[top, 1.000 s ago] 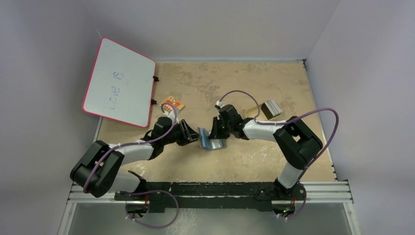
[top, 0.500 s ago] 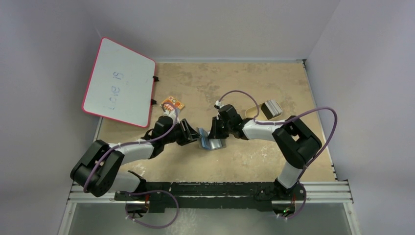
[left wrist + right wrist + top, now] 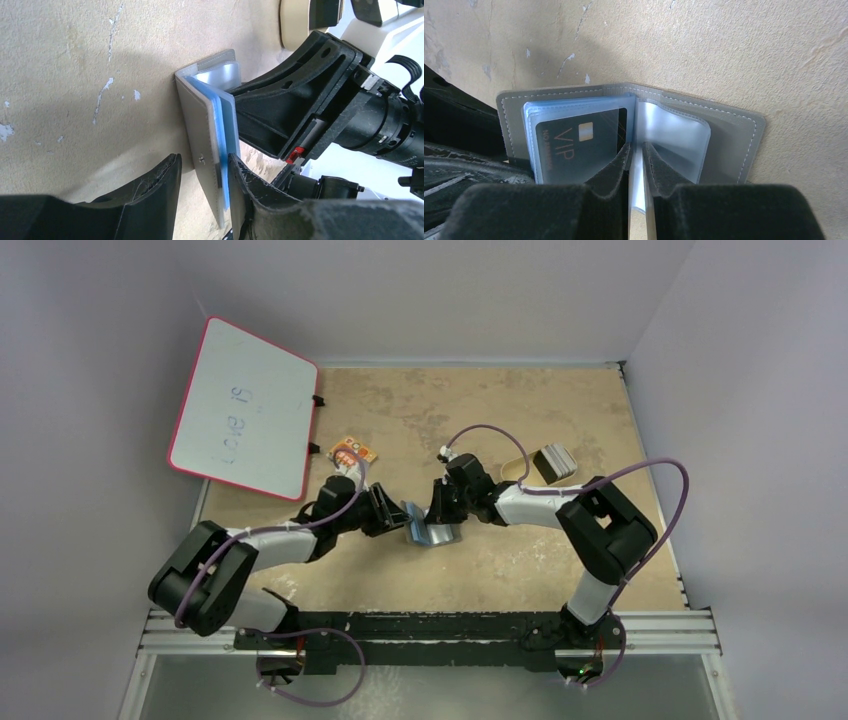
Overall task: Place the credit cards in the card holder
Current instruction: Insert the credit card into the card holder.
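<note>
A whiteboard (image 3: 245, 410) with a red rim and blue scrawl lies far out beyond my left fingers (image 3: 145, 195). A small orange packet (image 3: 352, 452) lies nearer them. Off to the right of my right fingers (image 3: 609, 175) a tan tray (image 3: 513, 469) sits on the scuffed beige table (image 3: 560, 410).

Card holder (image 3: 204, 135) upright within left gripper (image 3: 202, 167)

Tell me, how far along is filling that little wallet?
Done: the card holder is open with one dark VIP card sleeved. In hand: the left gripper straddles its upright cover while the right gripper presses, shut and empty, on the open holder. Left: the grey stack by the tan tray.
</note>
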